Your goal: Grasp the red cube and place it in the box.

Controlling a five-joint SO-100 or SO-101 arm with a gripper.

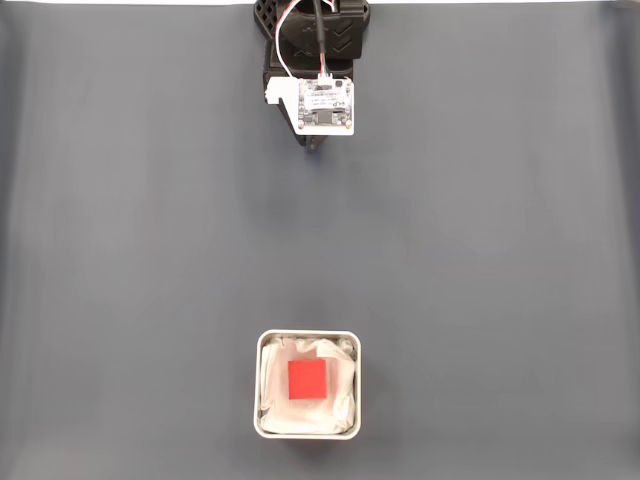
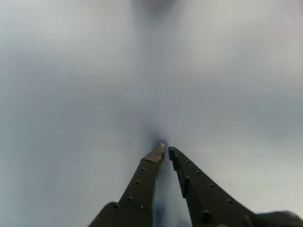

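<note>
The cube (image 1: 308,380) sat centred on the paper lining of the box (image 1: 260,385) at 6 o'clock in the fixed view, so the placing looked done. The arm sat folded at 12 o'clock, well apart. In the wrist view the claw (image 2: 165,151) was nearly closed and empty over blurred counter (image 2: 71,94); its base was cut off.

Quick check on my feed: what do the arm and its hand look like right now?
Black plastic arm with chevron cutouts, carrying a white square circuit board fed by red, white and black wires. The hand has two long, tapered, dark fingers dotted with small holes.
</note>
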